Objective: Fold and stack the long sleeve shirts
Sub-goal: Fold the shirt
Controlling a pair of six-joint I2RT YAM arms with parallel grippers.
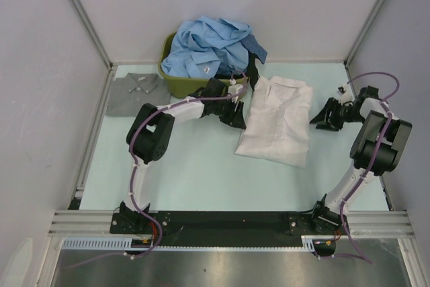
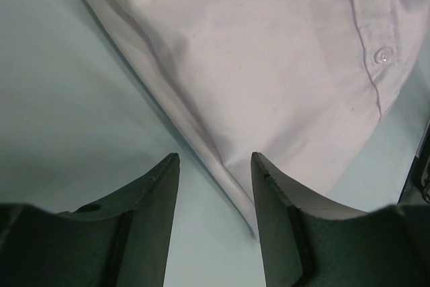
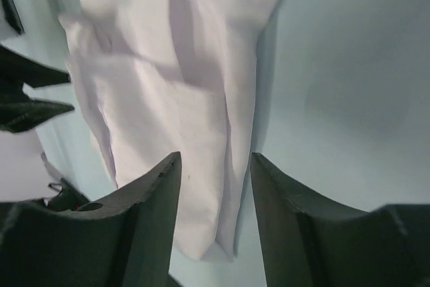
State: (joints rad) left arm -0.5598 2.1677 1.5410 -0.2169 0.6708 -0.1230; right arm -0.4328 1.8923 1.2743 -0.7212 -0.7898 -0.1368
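Observation:
A white long sleeve shirt (image 1: 277, 120) lies partly folded at the table's middle. My left gripper (image 1: 236, 113) hangs open at its left edge; in the left wrist view (image 2: 215, 166) the shirt's folded edge (image 2: 269, 72) runs between the fingers. My right gripper (image 1: 324, 117) hangs open at the shirt's right edge; in the right wrist view (image 3: 215, 166) a cloth fold (image 3: 201, 132) lies between the fingers. Several light blue shirts (image 1: 208, 48) and a dark one (image 1: 255, 46) are piled in the tub. A grey shirt (image 1: 133, 92) lies folded at the far left.
The olive-green tub (image 1: 180, 84) stands at the back, close behind my left gripper. Grey walls and metal frame rails (image 1: 84, 18) enclose the table on three sides. Bare pale-green table (image 1: 201, 179) lies in front of the white shirt.

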